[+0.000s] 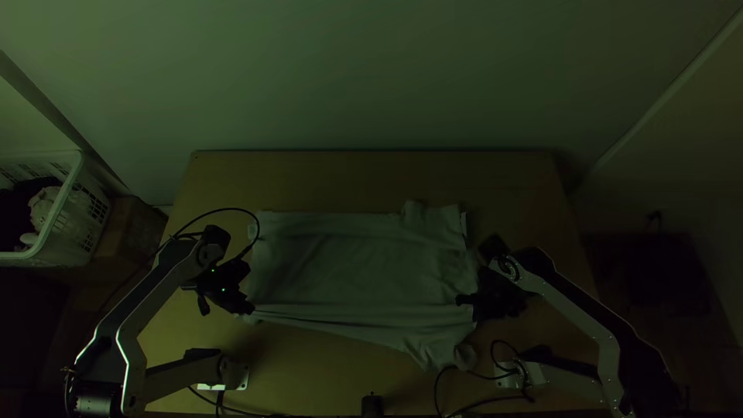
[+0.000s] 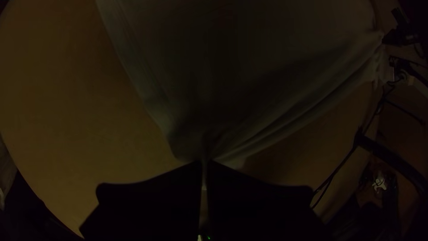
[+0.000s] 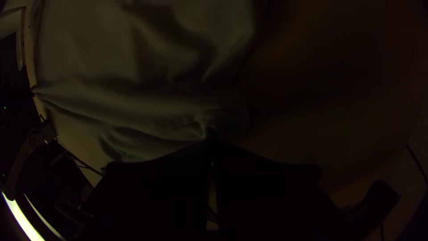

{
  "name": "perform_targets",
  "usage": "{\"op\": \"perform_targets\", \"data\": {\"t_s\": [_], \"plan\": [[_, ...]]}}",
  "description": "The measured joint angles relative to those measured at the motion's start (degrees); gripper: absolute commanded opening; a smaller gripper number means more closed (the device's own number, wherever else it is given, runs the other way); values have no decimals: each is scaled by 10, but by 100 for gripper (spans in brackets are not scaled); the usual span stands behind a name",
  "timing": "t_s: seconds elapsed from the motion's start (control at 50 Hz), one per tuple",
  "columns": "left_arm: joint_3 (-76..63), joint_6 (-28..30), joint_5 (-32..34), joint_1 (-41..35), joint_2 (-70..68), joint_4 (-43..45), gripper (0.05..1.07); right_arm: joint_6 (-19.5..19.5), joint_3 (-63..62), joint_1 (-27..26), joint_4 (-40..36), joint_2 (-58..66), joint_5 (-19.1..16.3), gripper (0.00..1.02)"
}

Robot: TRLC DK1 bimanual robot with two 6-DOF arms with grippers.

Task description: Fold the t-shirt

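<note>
Both my flat black left fingers (image 2: 151,205) and right fingers (image 3: 156,192) clamp the pale, oblong cloth t-shirt (image 1: 356,263); its long axis runs between them, neither pair nearer, most of it lying beyond.

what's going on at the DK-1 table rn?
Both arms are on a pale grey-green cloth t-shirt. The left black two-fingered gripper pinches a corner of it, and the right black two-fingered gripper pinches its edge near the sleeve end. The shirt lies spread across the light wooden table, creased between the grippers, not yet folded up.
</note>
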Motion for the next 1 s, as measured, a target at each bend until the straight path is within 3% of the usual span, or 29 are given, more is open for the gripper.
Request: {"op": "perform_targets", "data": {"t_s": [0.46,1.0], "plan": [[103,-8,4,-4,11,1,8,0,99,0,-2,6,15,3],[238,-24,19,-9,98,14,8,0,246,-50,18,119,22,3]]}}
